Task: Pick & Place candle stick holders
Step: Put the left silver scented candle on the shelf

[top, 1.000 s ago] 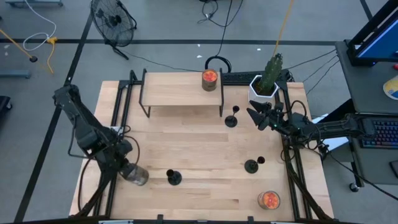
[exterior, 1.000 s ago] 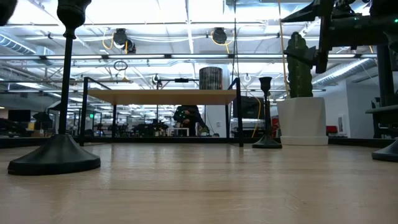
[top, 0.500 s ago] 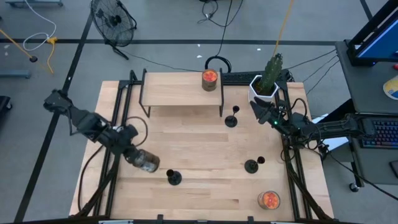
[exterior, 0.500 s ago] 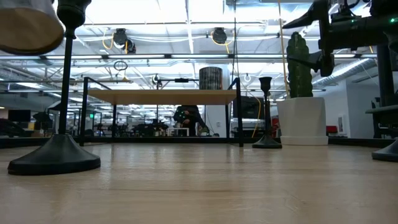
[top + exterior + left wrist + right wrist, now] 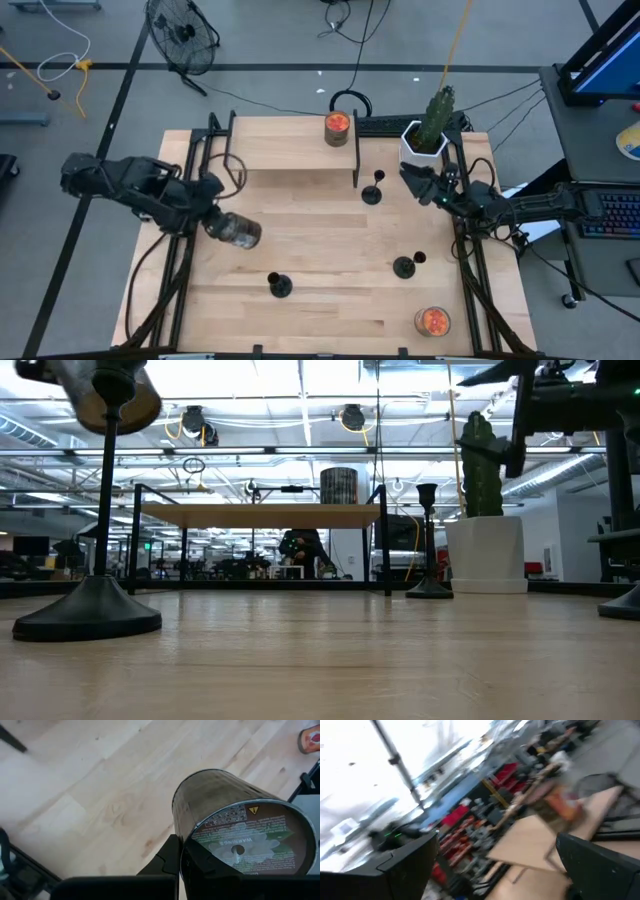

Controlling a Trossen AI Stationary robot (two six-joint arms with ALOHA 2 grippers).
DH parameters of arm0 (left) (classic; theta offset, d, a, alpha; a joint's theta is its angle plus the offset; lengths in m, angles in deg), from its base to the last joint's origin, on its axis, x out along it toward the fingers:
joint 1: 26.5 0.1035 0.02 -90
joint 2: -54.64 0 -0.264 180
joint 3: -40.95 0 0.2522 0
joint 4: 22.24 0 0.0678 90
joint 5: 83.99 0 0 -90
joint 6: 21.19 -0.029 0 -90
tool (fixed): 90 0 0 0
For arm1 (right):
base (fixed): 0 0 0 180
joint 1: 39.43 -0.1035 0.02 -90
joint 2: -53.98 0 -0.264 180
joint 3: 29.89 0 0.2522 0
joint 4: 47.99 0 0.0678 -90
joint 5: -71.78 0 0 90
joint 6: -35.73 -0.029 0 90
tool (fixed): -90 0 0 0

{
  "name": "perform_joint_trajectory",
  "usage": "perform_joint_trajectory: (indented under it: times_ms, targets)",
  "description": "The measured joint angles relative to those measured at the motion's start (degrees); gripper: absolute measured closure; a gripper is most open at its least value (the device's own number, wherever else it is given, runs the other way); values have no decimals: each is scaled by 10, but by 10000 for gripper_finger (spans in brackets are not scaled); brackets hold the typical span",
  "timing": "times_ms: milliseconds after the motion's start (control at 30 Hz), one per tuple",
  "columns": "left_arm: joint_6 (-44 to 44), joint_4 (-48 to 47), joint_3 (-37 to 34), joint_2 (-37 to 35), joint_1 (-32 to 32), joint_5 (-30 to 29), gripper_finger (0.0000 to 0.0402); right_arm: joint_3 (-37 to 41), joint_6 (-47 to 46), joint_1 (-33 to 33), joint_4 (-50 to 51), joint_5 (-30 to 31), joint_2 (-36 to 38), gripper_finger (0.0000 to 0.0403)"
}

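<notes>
L pincer (image 5: 222,224) is clamping a dark glass jar (image 5: 238,231) above the surface (image 5: 320,260); R pincer (image 5: 412,181) is gaping wide nr the back candle stick holder (image 5: 372,192). Holders are standing apart; prob. light, rigid, tippy, so grab the stem.

black candle stick holders (image 5: 279,286), pale wood table (image 5: 320,250), white pot (image 5: 421,146)

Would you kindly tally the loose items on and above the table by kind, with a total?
Black candle stick holders: 3
Jars with orange contents: 2
Dark jar held by the left end effector: 1
Potted cactus: 1
Total: 7
</notes>
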Motion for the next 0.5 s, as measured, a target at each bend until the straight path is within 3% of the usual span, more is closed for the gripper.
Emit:
perform_joint_trajectory:
  times_ms: [233,500]
  targets:
    - [-83,1,55,77,67,34,401,-8,97,0,-90,-94,-47,9]
    - [-155,3,148,158,129,50,401,-124,223,-1,-22,-168,-135,9]
